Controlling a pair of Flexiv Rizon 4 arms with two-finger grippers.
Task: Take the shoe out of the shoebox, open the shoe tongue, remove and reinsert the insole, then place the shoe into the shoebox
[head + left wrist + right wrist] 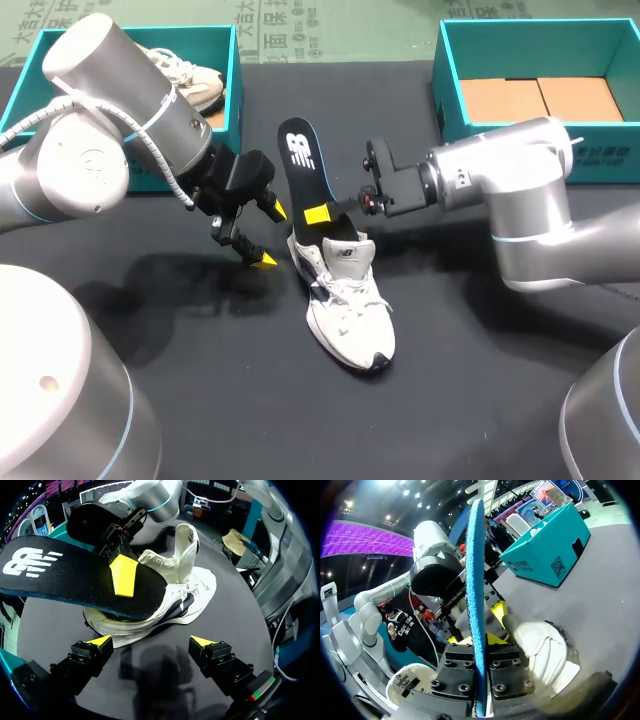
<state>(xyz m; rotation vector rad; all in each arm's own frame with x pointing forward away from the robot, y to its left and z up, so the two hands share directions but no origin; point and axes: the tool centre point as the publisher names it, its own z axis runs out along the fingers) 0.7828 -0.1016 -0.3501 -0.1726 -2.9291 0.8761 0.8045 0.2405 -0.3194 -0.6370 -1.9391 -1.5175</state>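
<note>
The black table (200,400) fills the scene, and both arms are over it: the left arm (110,130) comes in from its corner, the right arm (510,190) reaches across from the other side. At the back stand 2 teal boxes. The left shoebox (236,90) has a second shoe (190,75) lying inside, and the right shoebox (450,90) shows brown cardboard (540,100) on its floor.

Now to the middle, where the white shoe (345,305) sits on the table between the 2 boxes, out of both, sole down, toe towards the near edge. Its tongue (187,545) is pulled up and stands tall above the laces.

And here's the insole (302,165), black on top with a white logo, blue underneath. It rises at a slant from the shoe's heel end towards the back of the table, its lower end at the shoe's opening. The right gripper (318,215) has it pinched flat, 1 yellow tip on the black face and the other finger behind it. The right wrist view shows the insole edge-on, squeezed between the 2 finger blocks.

The left gripper (270,236) hangs just beside the shoe, on its heel side, fingers spread wide with nothing between them, yellow tips low over the table.
</note>
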